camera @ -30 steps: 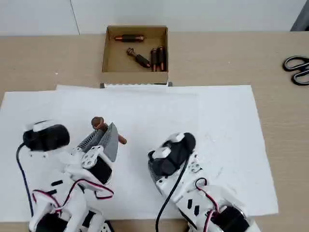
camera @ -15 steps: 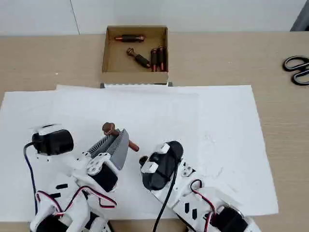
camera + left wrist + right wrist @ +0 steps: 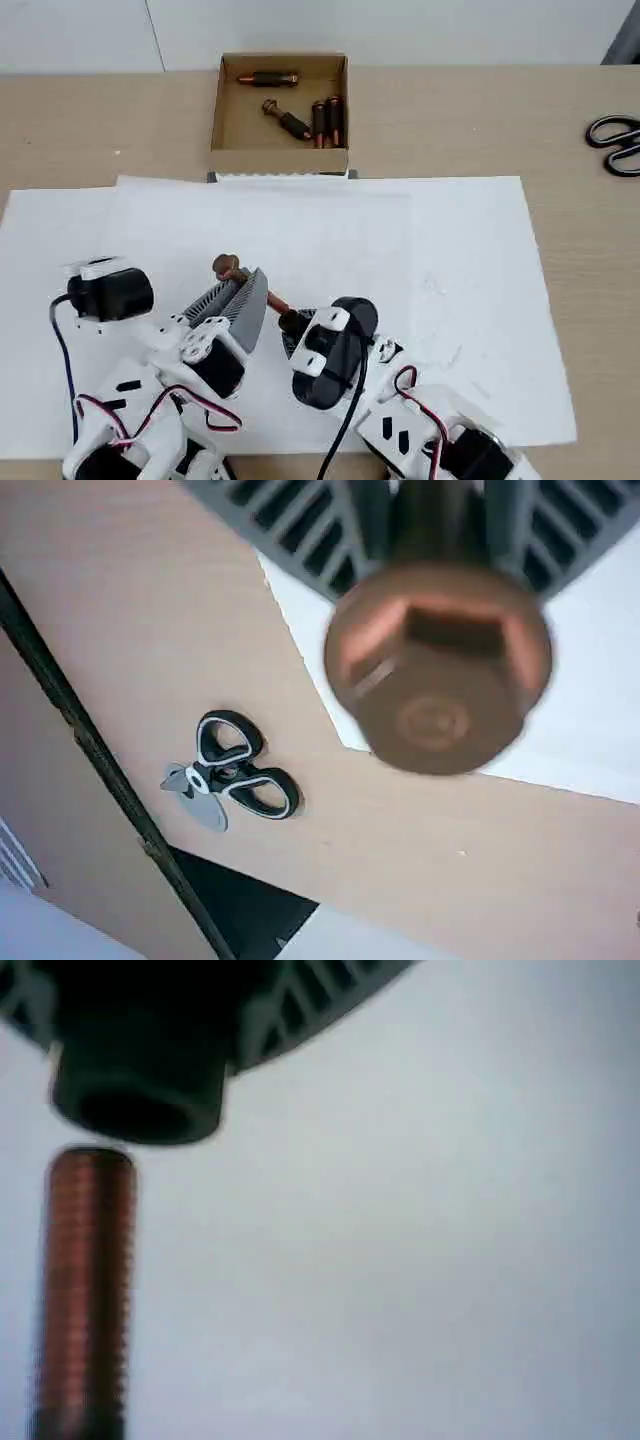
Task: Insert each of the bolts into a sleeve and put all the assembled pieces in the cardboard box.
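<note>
a: left tool [image 3: 244, 284] is clamped on the bolt [image 3: 229, 268], head up and shank slanting down over the paper. right tool [image 3: 299, 329] is gripping the dark sleeve [image 3: 138, 1095] just beside the thread tip.

b: and from the right wrist the threaded end [image 3: 88, 1280] sits right at the sleeve's mouth, not yet inside. looks a touch off-centre to me.

a: that's the danger, i'd say: push on while they're off-axis and the thread catches the rim instead of sliding in.

b: then the bolt could twist in the jaws, or the sleeve could be levered out of its grip.

a: and a round part dropped on that smooth sheet would likely roll away from both arms.

b: the surface? a white paper sheet [image 3: 460, 250] over a pale wooden bench [image 3: 480, 120], with the cardboard box [image 3: 280, 160] at the sheet's far edge and finished pieces [image 3: 326, 122] lying in it.

a: scissors [image 3: 614, 145] are well apart at the bench's edge — out of the way. there's a plain white wall [image 3: 400, 30] behind.
</note>
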